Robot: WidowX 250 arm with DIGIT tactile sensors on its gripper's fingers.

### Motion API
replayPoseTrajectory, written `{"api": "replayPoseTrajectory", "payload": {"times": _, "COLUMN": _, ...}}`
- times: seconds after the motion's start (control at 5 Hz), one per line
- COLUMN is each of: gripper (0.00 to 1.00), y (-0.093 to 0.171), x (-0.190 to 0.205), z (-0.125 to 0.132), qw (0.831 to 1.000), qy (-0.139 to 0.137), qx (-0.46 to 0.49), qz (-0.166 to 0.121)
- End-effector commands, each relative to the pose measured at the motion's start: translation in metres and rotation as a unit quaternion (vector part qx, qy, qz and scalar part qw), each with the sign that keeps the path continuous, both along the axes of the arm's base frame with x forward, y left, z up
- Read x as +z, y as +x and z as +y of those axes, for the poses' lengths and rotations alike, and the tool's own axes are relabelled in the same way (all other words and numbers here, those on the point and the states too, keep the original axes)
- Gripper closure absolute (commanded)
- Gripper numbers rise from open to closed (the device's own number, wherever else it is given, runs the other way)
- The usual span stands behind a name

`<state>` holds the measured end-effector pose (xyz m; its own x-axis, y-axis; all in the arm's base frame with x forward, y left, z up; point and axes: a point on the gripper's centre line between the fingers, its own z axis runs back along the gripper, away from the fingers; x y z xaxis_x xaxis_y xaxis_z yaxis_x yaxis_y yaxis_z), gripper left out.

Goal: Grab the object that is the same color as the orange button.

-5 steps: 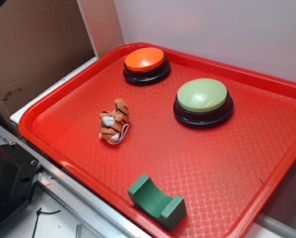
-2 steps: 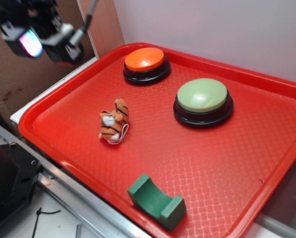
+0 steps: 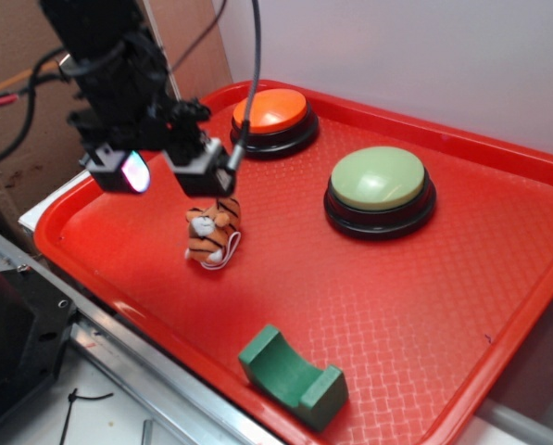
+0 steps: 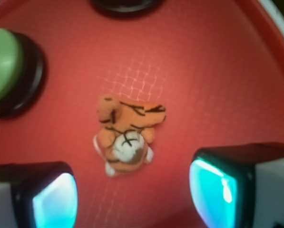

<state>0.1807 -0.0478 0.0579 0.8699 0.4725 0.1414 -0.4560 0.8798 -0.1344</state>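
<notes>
Above plush tiger [image 3: 213, 232]: pincer [image 3: 160, 172] spread wide, pointing down, clear of it.

Arm comes in from the upper left of the exterior view, black wrist pointed down, gripper [image 3: 162, 172] hanging above the plush tiger [image 3: 213, 233] and slightly to its left, not touching it. Jaws spread wide, nothing between them; both fingertip pads [image 3: 128, 172] glow cyan-white. In the wrist view the two pads [image 4: 217, 190] sit at the bottom corners with the tiger centred between and just ahead of them, clear gap on each side.
</notes>
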Motion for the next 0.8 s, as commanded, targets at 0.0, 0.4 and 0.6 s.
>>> {"api": "replayPoseTrajectory", "payload": {"times": 0.0, "gripper": 0.00, "y": 0.016, "x": -0.041, "z": -0.008, "qw": 1.000, "qy": -0.009, "qx": 0.014, "qz": -0.009}}
{"api": "replayPoseTrajectory", "payload": {"times": 0.4, "gripper": 0.25, "y": 0.030, "x": -0.049, "z": -0.002, "qw": 0.999, "qy": -0.010, "qx": 0.039, "qz": -0.035}}
{"api": "replayPoseTrajectory", "payload": {"times": 0.6, "gripper": 1.00, "y": 0.030, "x": -0.048, "z": -0.003, "qw": 0.999, "qy": -0.003, "qx": 0.038, "qz": -0.024}}
